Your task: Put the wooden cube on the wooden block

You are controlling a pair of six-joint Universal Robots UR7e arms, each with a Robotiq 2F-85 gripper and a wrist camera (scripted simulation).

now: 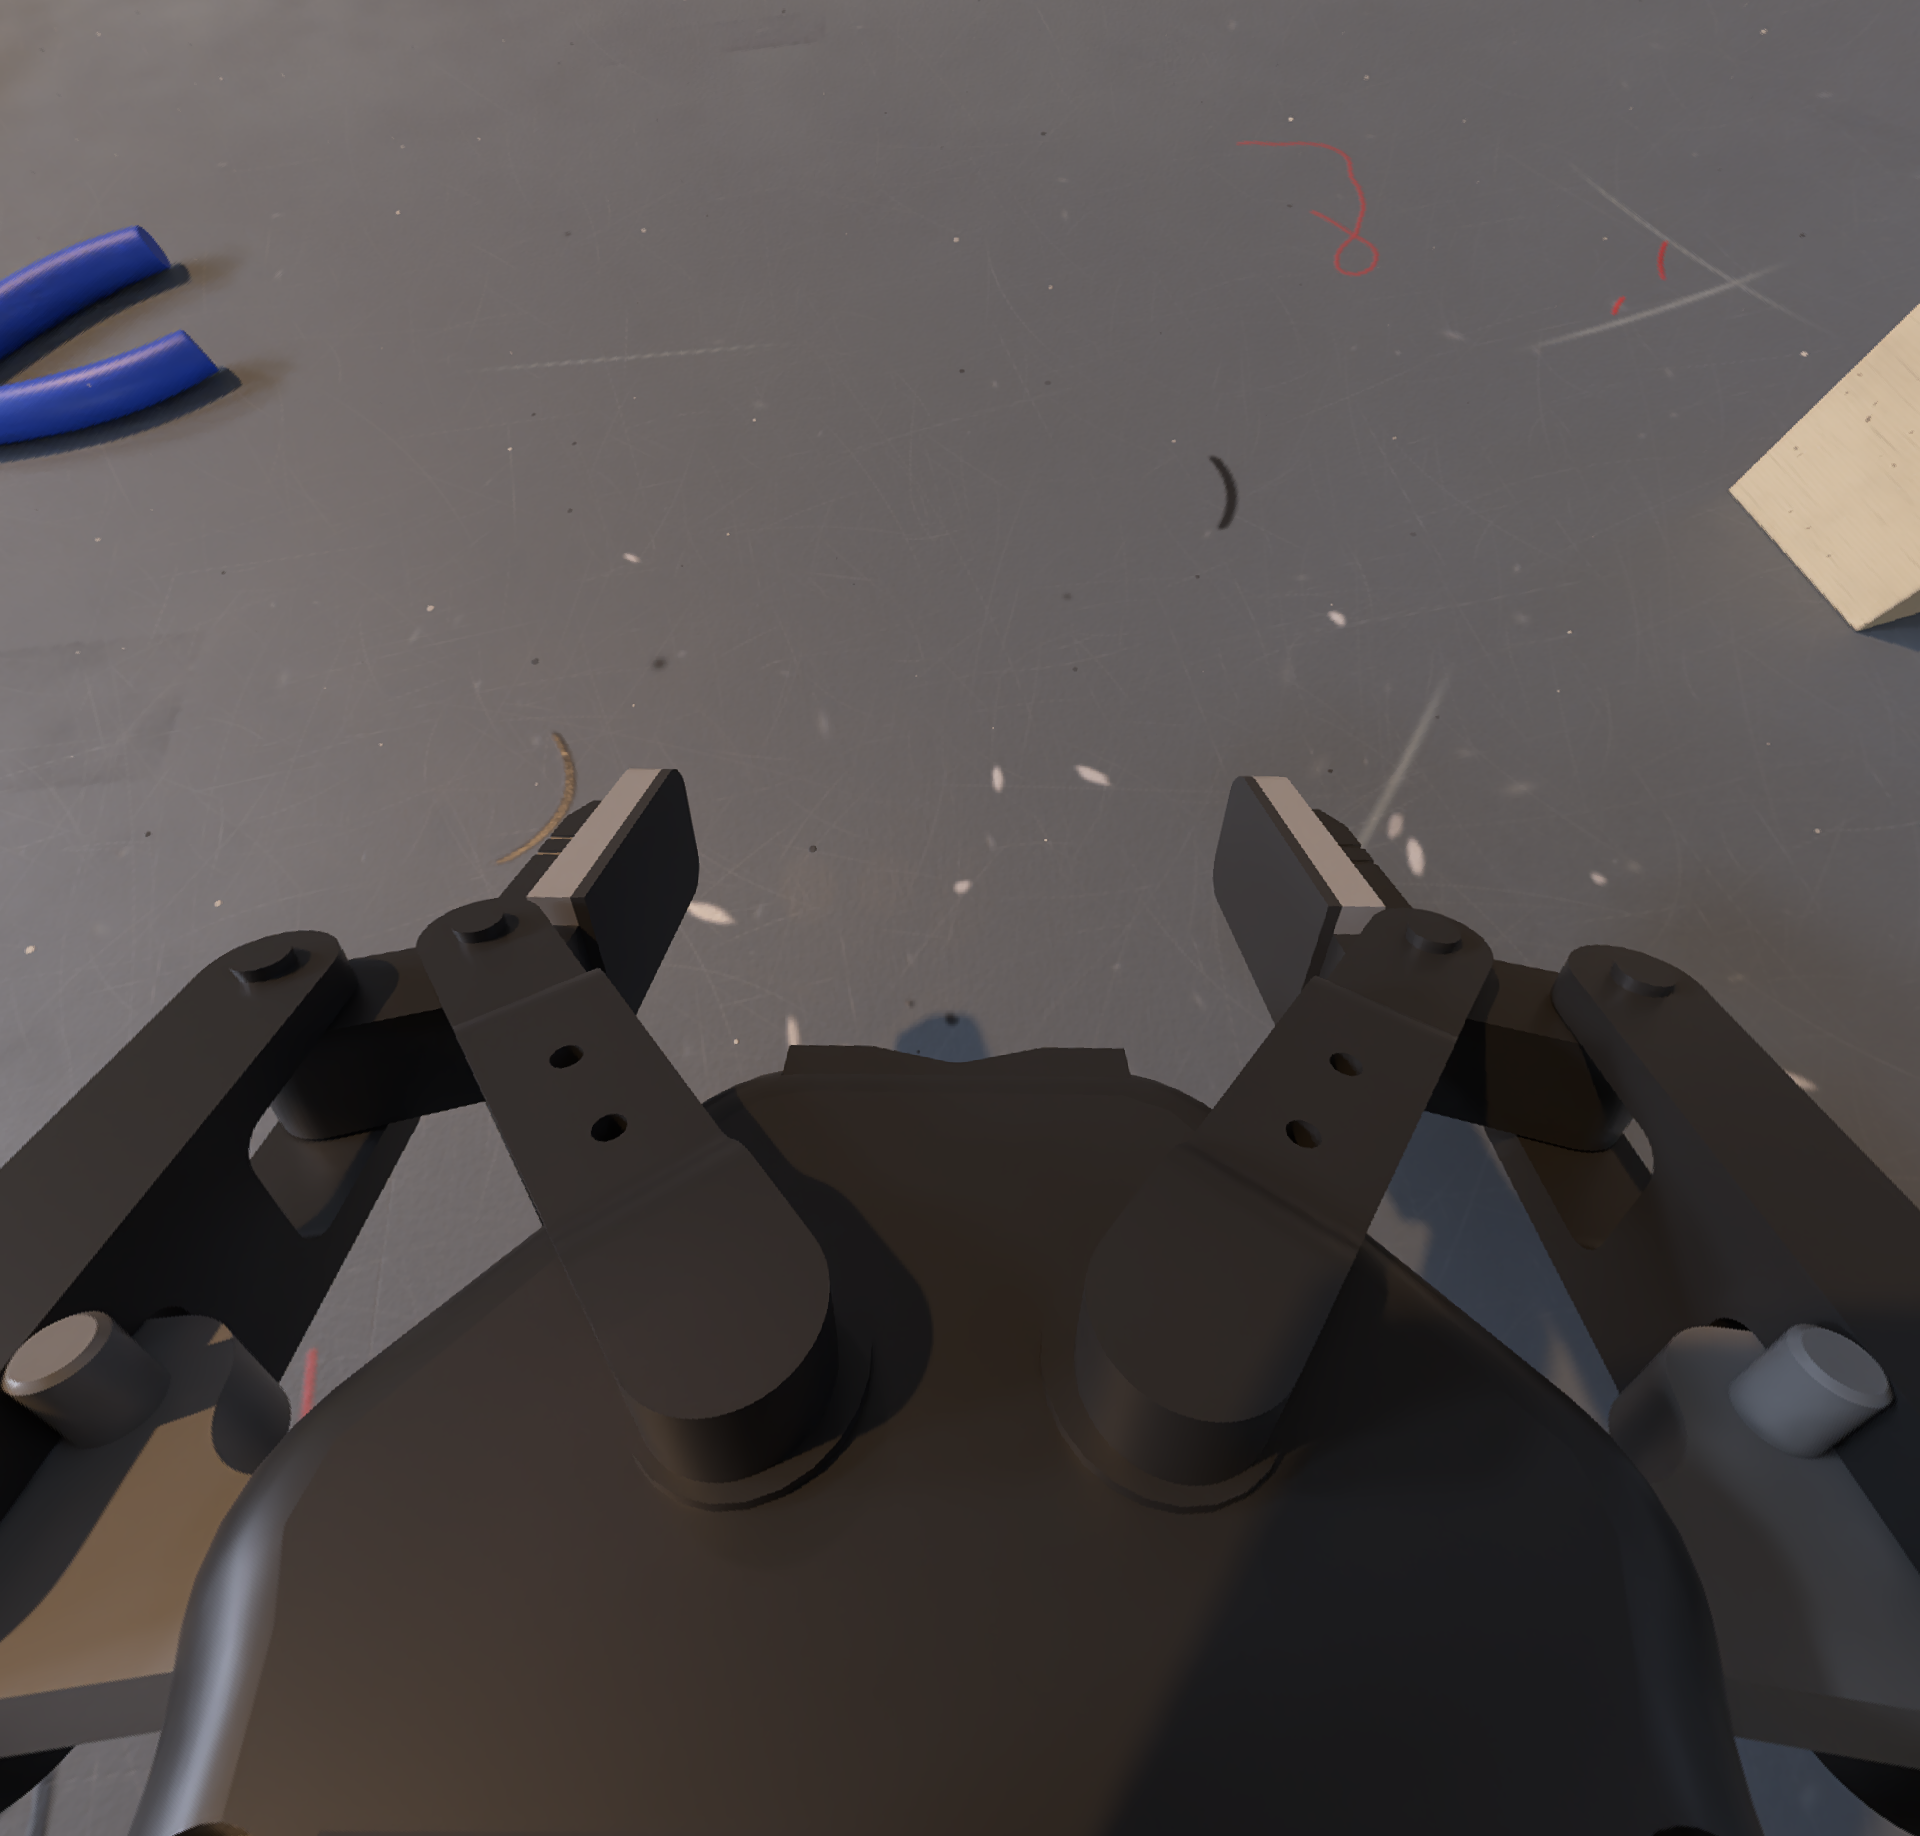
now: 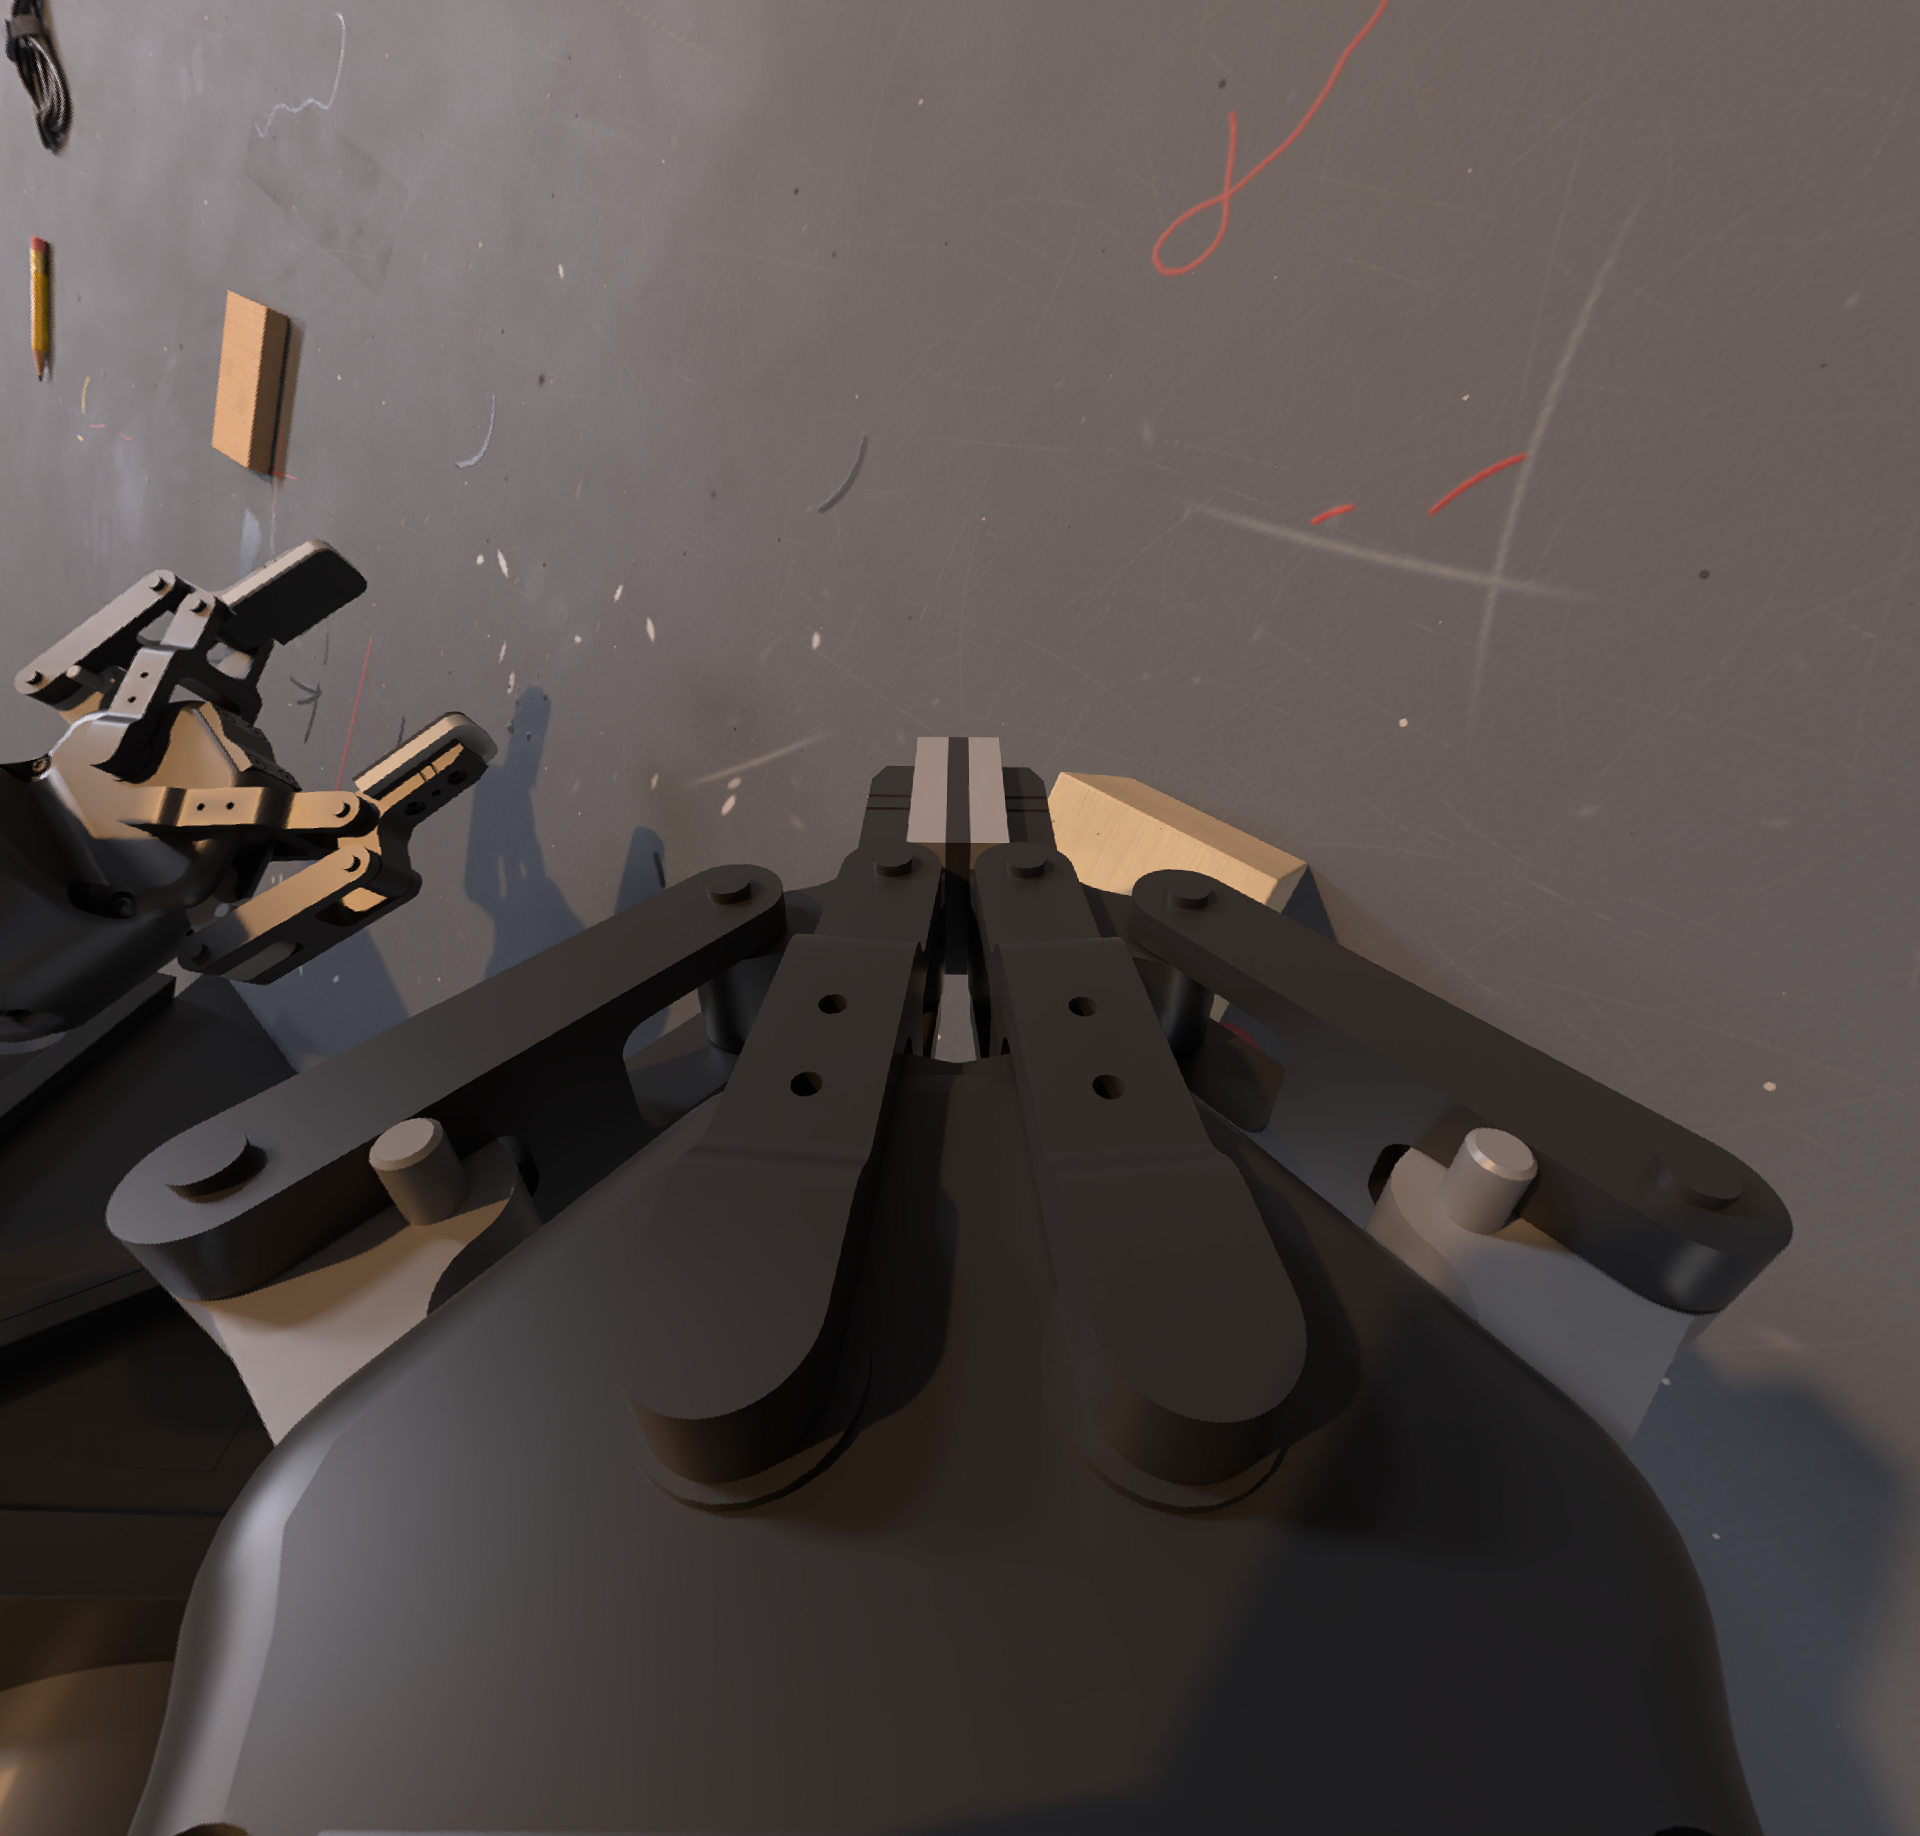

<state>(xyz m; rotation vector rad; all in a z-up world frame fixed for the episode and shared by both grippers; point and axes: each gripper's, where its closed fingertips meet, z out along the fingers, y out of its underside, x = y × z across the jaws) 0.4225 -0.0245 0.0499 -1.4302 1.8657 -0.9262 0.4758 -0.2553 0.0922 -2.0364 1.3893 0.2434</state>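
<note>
A pale wooden piece lies on the grey table just right of my right gripper's tips, partly hidden by the fingers. It also shows at the right edge of the left wrist view. A flat brown wooden block lies far off to the left. My right gripper is shut with nothing between its pads, above the table. My left gripper is open and empty over bare table. It also shows in the right wrist view, at the left edge, nearer than the brown block.
Pliers with blue handles lie at the left. A yellow pencil and a dark coiled cable lie beyond the brown block. Red scribbles and scratches mark the grey table.
</note>
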